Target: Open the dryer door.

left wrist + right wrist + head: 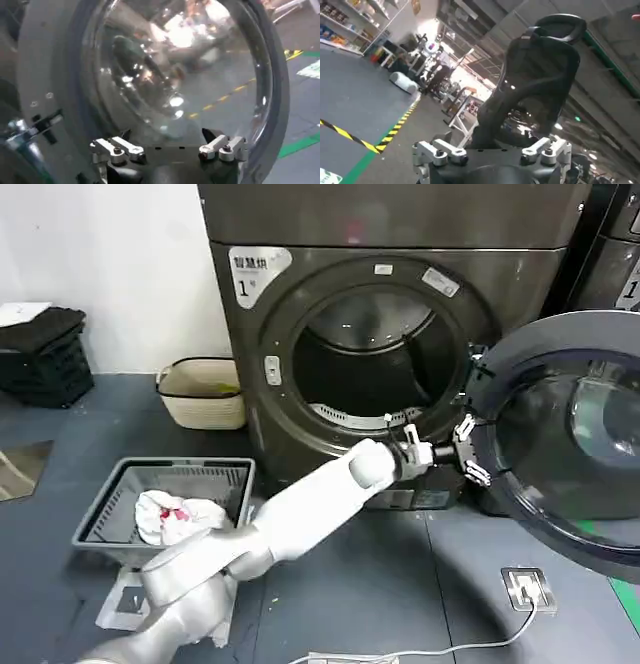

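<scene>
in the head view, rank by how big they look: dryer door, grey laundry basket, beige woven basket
1. dryer door, swung open and nearest the camera, which inflates it
2. grey laundry basket
3. beige woven basket, farther back, so its true size against the grey one is unsure

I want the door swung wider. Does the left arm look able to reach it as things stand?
Probably yes: the left gripper is already at the edge of the open dryer door, fingers spread, and nothing stands between them.

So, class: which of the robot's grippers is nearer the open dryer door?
The left. The left gripper sits right at the inner edge of the dryer door, fingers apart. The right gripper faces a black chair in the room, away from the door.
</scene>
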`<state>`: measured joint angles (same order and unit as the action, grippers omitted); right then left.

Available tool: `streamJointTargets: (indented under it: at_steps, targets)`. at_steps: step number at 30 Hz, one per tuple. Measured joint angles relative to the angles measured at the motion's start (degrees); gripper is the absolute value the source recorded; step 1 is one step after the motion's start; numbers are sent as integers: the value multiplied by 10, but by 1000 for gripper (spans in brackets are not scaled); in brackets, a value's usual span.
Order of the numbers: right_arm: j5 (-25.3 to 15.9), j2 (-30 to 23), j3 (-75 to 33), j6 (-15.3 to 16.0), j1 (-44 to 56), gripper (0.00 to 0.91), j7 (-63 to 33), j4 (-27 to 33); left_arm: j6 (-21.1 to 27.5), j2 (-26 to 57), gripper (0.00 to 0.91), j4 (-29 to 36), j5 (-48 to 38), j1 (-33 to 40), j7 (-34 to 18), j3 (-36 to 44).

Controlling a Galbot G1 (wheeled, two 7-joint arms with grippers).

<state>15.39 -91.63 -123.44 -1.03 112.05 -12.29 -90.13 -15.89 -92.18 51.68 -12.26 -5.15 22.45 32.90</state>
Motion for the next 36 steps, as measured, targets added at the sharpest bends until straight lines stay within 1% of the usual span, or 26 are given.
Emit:
streamJointTargets:
  at_steps: [8,19,22,25,29,34,36]
  targets:
    - [1,-4,2,0,-1,907,2,-9,3,0,907,-19,0,10,0,-3]
    - [4,-4,4,0,-2,907,4,-13,2,0,907,-21,-3,13,4,-2]
    - [4,-3,4,0,-2,907,5,-14,9,0,907,-13,-11,12,25,-1]
    - [5,-2,5,2,-3,907,9,-19,34,0,907,5,-24,5,43,5]
    - [4,1,5,8,-5,907,9,-23,47,0,907,56,-34,-8,56,13]
    - [4,3,8,17,-6,907,12,-26,75,2,907,147,-39,-29,58,13]
    - [4,3,8,17,-7,907,13,-27,96,27,907,187,-47,-34,58,13]
